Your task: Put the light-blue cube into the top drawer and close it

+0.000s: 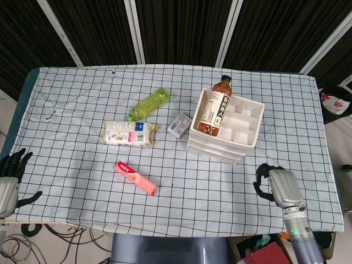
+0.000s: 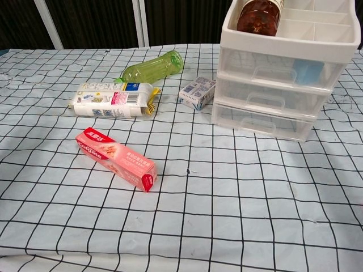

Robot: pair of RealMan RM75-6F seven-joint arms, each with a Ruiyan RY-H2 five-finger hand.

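Observation:
The white drawer unit [image 1: 223, 144] [image 2: 272, 85] stands at the right of the table with all its drawers pushed in. Through the clear front of the top drawer [image 2: 266, 71] the light-blue cube [image 2: 308, 71] shows at the right side. My right hand [image 1: 276, 185] hovers over the table's front right part, well away from the drawers, fingers curled in with nothing in them. My left hand [image 1: 10, 175] hangs off the table's left front edge, fingers spread and empty. Neither hand appears in the chest view.
A brown tea bottle [image 1: 215, 110] [image 2: 258, 14] lies in the tray on top of the drawers. A small blue-white box [image 1: 179, 125] [image 2: 197, 91], a green bottle [image 1: 149, 103] [image 2: 152, 66], a white carton [image 1: 129, 133] [image 2: 111, 99] and a pink toothpaste box [image 1: 135, 177] [image 2: 116, 158] lie on the checked cloth [image 1: 77, 104].

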